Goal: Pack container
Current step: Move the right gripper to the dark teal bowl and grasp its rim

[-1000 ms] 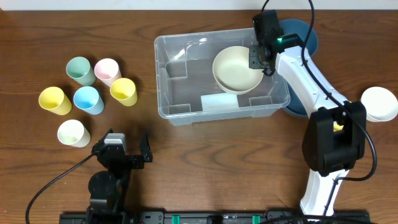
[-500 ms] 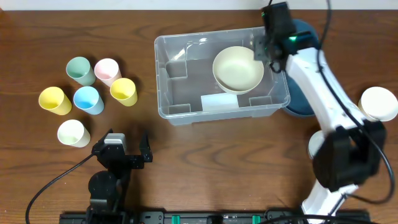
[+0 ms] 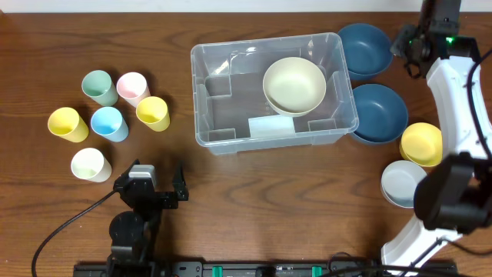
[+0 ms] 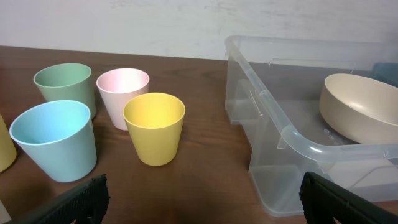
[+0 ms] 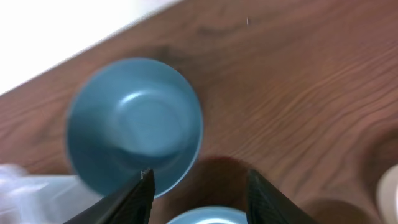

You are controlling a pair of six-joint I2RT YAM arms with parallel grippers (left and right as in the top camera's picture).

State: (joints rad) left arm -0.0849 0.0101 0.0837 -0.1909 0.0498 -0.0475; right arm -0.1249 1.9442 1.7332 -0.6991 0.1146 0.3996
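- Six plastic cups sit in a loose bunch on the left of the table: green cup (image 3: 98,86) and pink cup (image 3: 132,88) at the far side. A yellow cup (image 3: 153,112), blue cup (image 3: 108,122) and a second, paler yellow cup (image 3: 66,124) come just nearer. A cream cup (image 3: 90,164) stands nearest, a bit apart. All of them are upright.
- The left gripper (image 3: 150,187) is down at the near edge, near the cream cup. Its jaws are spread wide with nothing in them. From its wrist cam the fingertips (image 4: 87,199) only poke in at the bottom corners.
- The container (image 3: 201,100) is the big clear bin in the middle of the table, toward the far side. It's upright with the top open, well apart from the cups, and there's a pale label (image 3: 270,127) by its near wall.
- One cream bowl (image 3: 294,85) is inside it, in the right half, with the rest of the floor bare.
- Two dark blue bowls are next to the bin on the right. The far blue bowl (image 3: 367,48) is by the far right corner, and the near blue bowl (image 3: 380,111) is right up against the right wall.
- The right gripper (image 3: 411,52) hangs over the table just right of the far blue bowl. Its jaws are apart and it's gripping nothing; its own view is blurry.
- A yellow bowl (image 3: 421,144) and a pale blue bowl (image 3: 402,183) sit nearer, along the right side.
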